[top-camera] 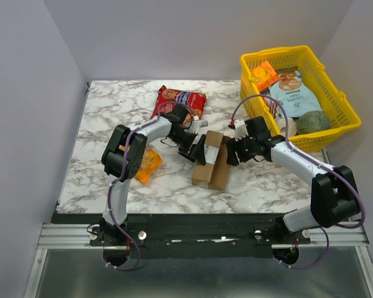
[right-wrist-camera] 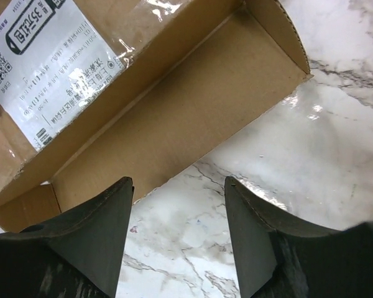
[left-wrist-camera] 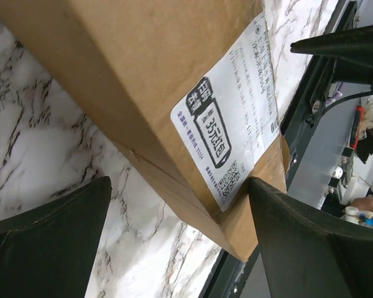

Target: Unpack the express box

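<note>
Right wrist view: the right gripper (right-wrist-camera: 177,181), spread, faces the loose flap (right-wrist-camera: 193,105) of the long brown cardboard express box (right-wrist-camera: 143,31). The left gripper (left-wrist-camera: 179,183), also spread, should brace it first.

The express box (left-wrist-camera: 130,74), white label (left-wrist-camera: 236,112) showing, sits between wide-apart jaws.

1. My left arm (top-camera: 122,155) folds at the elbow out at nine o'clock.
2. My left gripper (top-camera: 196,149) points toward four o'clock, jaws spread wide, clamping nothing.
3. My right arm (top-camera: 331,192) bends at three o'clock.
4. My right gripper (top-camera: 231,152) points toward eight o'clock, jaws parted, empty.
</note>
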Action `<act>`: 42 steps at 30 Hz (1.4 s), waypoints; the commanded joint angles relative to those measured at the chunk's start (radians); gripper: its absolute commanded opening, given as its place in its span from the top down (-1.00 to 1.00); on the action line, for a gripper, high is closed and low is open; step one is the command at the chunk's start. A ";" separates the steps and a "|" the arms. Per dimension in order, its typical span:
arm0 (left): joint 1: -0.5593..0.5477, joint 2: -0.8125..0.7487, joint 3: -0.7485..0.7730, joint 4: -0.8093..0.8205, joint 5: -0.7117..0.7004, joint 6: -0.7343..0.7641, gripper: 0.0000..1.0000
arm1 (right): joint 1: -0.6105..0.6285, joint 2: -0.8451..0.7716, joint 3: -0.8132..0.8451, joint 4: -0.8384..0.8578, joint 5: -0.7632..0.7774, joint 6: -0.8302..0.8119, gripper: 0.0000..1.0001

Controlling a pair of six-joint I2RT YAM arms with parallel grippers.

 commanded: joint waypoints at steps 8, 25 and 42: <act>0.039 0.014 -0.069 -0.021 -0.098 0.060 -0.97 | -0.069 0.164 -0.017 -0.016 -0.380 0.043 -0.29; 0.118 -0.112 0.051 -0.105 -0.145 0.147 -0.97 | -0.083 0.137 0.380 -0.184 -0.404 0.086 0.99; 0.063 -0.382 0.026 -0.039 -0.084 0.390 -0.97 | -0.079 0.219 0.658 -0.355 -0.391 0.152 0.99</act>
